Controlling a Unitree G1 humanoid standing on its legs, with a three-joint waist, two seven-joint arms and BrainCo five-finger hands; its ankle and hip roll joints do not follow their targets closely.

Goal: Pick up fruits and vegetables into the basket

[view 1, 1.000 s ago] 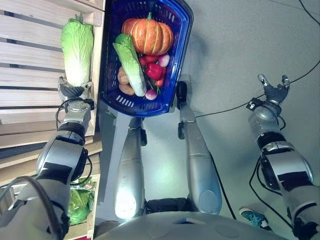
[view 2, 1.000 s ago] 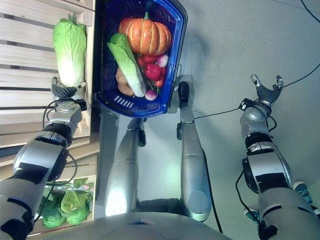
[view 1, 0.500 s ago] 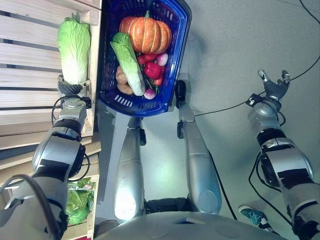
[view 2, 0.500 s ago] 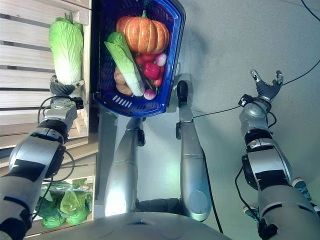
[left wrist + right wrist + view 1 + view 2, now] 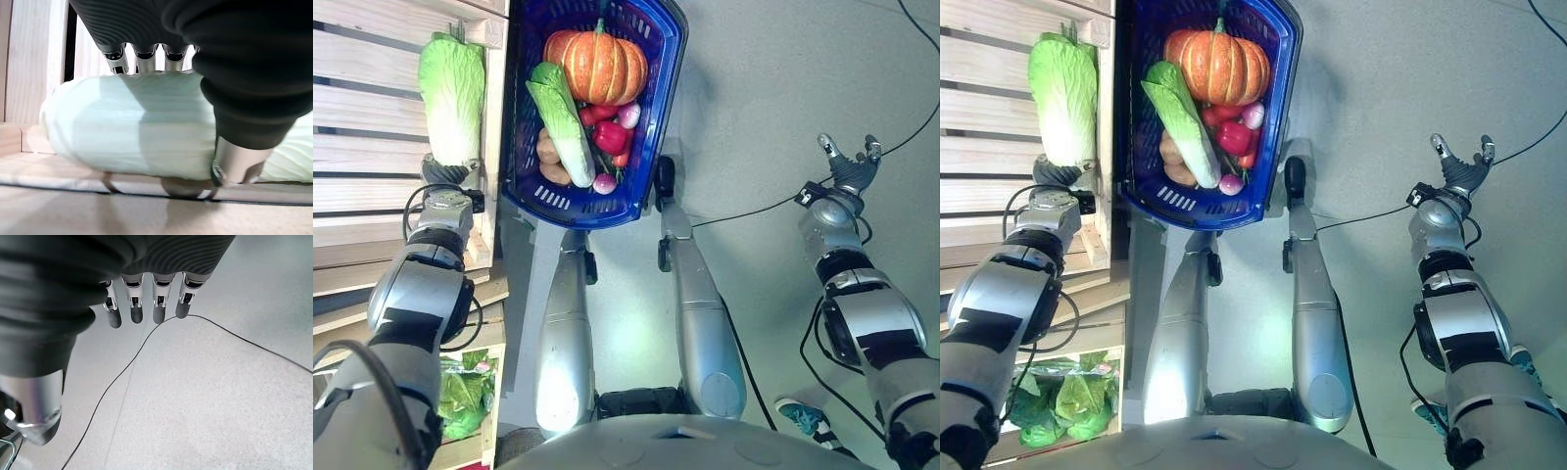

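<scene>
Beside the blue basket (image 5: 658, 59), on the wooden slatted shelf (image 5: 367, 108), lies a napa cabbage (image 5: 451, 83); the left robot hand (image 5: 443, 174) clasps its base, fingers on its left side and thumb on its right. Well away from the basket, the right robot hand (image 5: 848, 172) hangs with fingers spread, holding nothing.

The basket (image 5: 651, 147) wall stands just beside the shelf's cabbage (image 5: 450, 93).

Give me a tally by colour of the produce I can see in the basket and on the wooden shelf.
Green: at least 4, cabbage on shelf under left hand, cabbage in basket, leafy heads lower on shelf
Orange: 1, pumpkin
Red or pink: about 4, partly hidden
Brown: 2, potatoes
Total: at least 11
</scene>
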